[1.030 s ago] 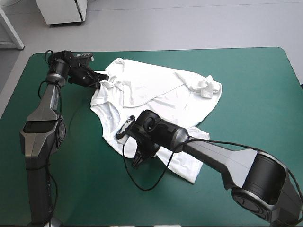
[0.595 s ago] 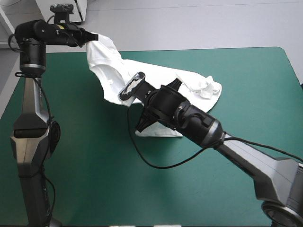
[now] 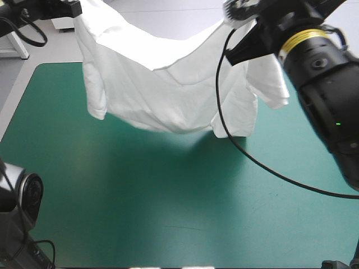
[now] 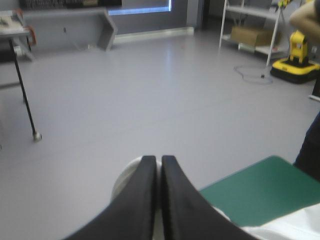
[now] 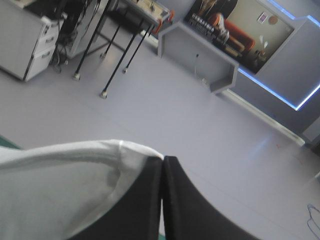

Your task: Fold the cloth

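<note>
Spanning most of the high view, the teal-green table cover (image 3: 168,224) lies below the white short-sleeved T-shirt (image 3: 162,95), which hangs stretched in the air between both arms. The left gripper (image 4: 159,160) pinches one upper corner, its black fingers almost together. The right gripper (image 5: 163,160) clamps the other likewise.

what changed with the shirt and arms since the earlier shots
Both arms rose and moved apart, lifting the T-shirt off the table. Earlier it lay crumpled there; now it hangs spread in the air between the left gripper and the right gripper. Both grippers stay shut on it, as just before.
</note>
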Controlling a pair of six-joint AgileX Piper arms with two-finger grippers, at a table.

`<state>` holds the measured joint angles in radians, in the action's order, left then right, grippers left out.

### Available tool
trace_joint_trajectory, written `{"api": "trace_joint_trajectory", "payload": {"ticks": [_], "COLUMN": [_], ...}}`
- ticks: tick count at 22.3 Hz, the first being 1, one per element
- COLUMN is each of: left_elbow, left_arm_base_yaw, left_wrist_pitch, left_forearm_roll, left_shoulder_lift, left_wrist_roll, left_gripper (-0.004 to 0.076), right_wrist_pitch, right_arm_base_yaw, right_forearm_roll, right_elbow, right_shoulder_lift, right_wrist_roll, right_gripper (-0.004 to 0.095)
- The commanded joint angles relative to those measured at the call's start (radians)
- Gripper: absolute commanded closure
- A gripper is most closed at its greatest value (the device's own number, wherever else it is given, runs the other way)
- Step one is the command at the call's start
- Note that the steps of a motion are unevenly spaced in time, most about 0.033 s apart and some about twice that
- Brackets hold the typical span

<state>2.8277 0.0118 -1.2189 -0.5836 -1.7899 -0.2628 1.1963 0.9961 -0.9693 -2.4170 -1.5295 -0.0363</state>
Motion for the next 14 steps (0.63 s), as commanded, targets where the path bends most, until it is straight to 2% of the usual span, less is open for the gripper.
{"api": "trace_joint_trajectory", "payload": {"ticks": [1,5,10,14], "left_elbow": [0.021,0.021,0.021,0.021], "left_arm_base_yaw": [-0.004,-0.004,-0.004,-0.004], "left_wrist_pitch": [0.166,0.351,0.454,0.493], "left_forearm_roll": [-0.075,-0.159,-0.207,-0.26], "left_shoulder_lift": [0.125,0.231,0.302,0.324], "left_wrist_roll": [-0.038,-0.111,-0.157,-0.218], "left_gripper": [0.0733,0.0733,0.0733,0.0733], "right_wrist_pitch": [-0.128,-0.291,-0.601,-0.641], "right_arm_base_yaw": [-0.002,-0.002,-0.002,-0.002], "right_forearm_roll": [-0.057,-0.053,-0.053,-0.043], "right_elbow": [-0.115,-0.182,-0.21,-0.21], "right_shoulder_lift": [0.033,0.033,0.033,0.033], "right_wrist_roll": [-0.047,-0.067,-0.045,-0.042], "right_gripper": [0.0927,0.0927,0.0927,0.0927]}}
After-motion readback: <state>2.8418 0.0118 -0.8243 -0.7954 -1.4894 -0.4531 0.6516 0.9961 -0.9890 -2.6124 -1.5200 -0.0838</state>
